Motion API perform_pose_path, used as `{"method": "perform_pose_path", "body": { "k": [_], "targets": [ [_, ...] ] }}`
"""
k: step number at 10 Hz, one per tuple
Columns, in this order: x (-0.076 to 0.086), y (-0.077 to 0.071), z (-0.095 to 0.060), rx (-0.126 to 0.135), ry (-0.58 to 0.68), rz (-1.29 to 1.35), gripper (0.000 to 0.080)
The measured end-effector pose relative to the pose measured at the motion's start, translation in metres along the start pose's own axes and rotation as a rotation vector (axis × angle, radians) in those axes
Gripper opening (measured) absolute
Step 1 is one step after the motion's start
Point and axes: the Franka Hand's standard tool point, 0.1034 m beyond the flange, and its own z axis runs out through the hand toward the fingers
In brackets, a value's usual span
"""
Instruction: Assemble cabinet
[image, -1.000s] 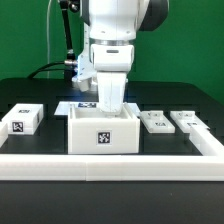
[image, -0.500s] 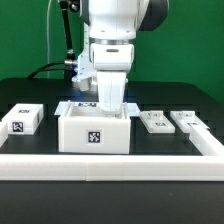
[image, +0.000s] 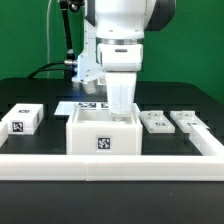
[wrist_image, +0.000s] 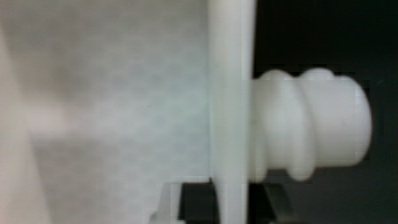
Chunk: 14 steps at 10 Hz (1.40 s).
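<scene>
Single robot arm (image: 122, 18), exterior view. The housing is glossy white plastic with rounded contours; a dark grey-black joint section (image: 161, 12) shows at the top on the exterior view's right. A thin dark seam separates the upper housing from the boxy white hand body (image: 120, 58), which narrows into the white gripper (image: 120, 104). A small pale side module (image: 87, 67) with dark details is fixed to the hand on the exterior view's left. A thin black cable (image: 66, 38) runs beside the arm. No markings are legible; the wrist view is too blurred to resolve finger detail.
</scene>
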Motion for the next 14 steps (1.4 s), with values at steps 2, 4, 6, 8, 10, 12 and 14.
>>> {"method": "perform_pose_path", "body": {
  "k": [2,4,6,8,10,12,14],
  "targets": [
    [0.018,0.022,0.002,-0.025,0.019,-0.027,0.0038],
    [0.043,0.023,0.002,-0.031,0.030,-0.010,0.0038],
    [0.038,0.023,0.002,-0.031,0.029,-0.005,0.0038],
    [0.041,0.023,0.002,-0.031,0.030,-0.005,0.0038],
    [0.062,0.031,0.003,-0.039,0.044,-0.017,0.0038],
    [0.090,0.037,0.002,-0.045,0.057,-0.005,0.0038],
    [0.105,0.037,0.002,-0.044,0.057,-0.011,0.0038]
  ]
}}
